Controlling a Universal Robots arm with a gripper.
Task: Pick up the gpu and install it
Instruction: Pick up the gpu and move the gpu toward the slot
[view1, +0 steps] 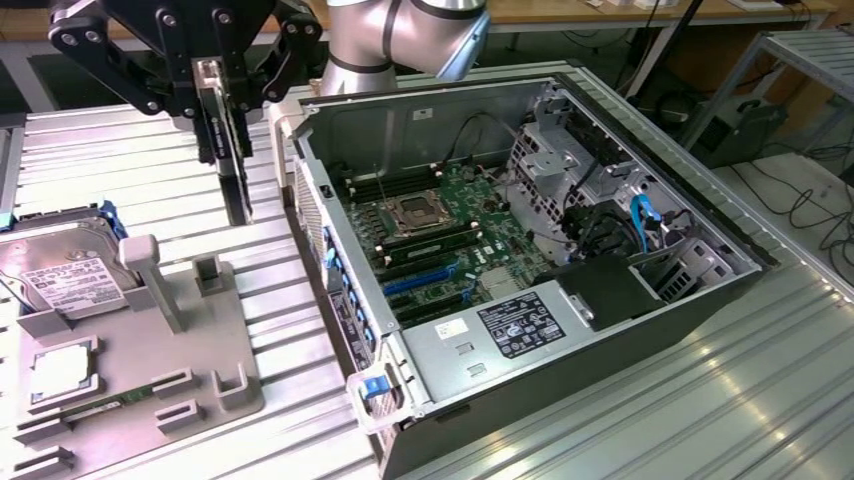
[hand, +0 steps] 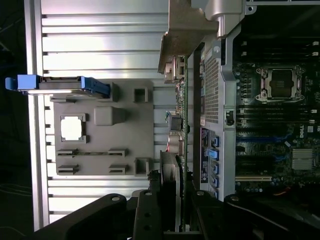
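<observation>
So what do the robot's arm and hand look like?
The black jointed hand is built from flat link bars dotted with small silver bolts. The shiny silver-grey round arm is a fat tube with smooth, rounded joints.

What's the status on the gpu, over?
Tool shut on gpu, card hanging upright above the table. Outside the open computer case, on the exterior view's left; not in a slot. Case wall stands between card and motherboard.
</observation>
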